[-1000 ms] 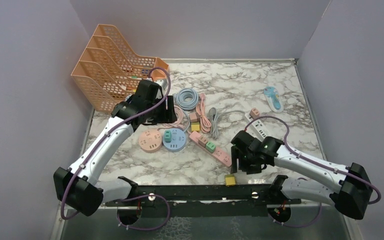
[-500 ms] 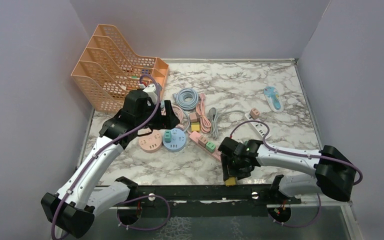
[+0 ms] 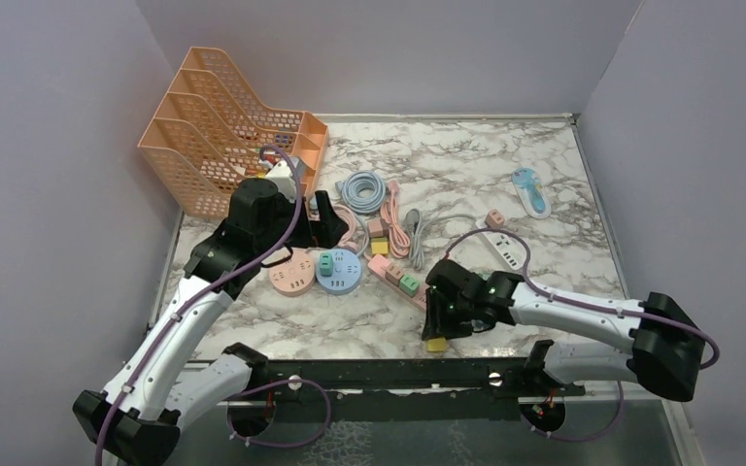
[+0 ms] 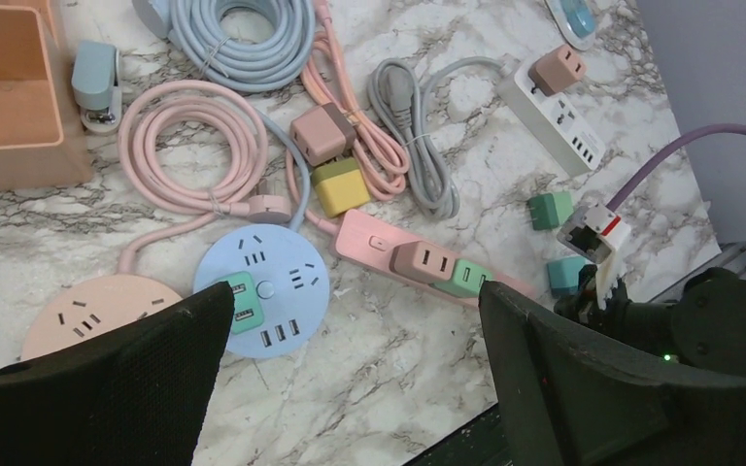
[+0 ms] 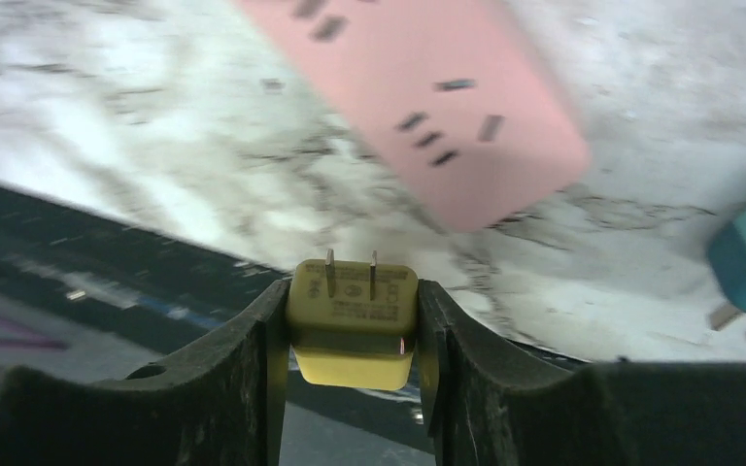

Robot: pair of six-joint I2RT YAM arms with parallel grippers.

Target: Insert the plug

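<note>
**A:** What is the plug like?

**B:** It's a small yellow plug, boxy with rounded corners and made of smooth plastic. Two flat metal prongs stick out of its front face.

**A:** And the claw on it?

**B:** The right claw is closed onto it, with a dark finger pressed against each side. It's at the near edge of the marble-patterned table, about midway along.

**A:** Anything close by?

**B:** The blunt end of a long pink power strip, matte with slotted sockets, lies just ahead of the prongs without touching them.

**A:** The other arm?

**B:** The left claw is spread wide with nothing in it. Its pads look black and coarse-grained. It hangs over a round blue socket hub towards the table's left edge.
</note>
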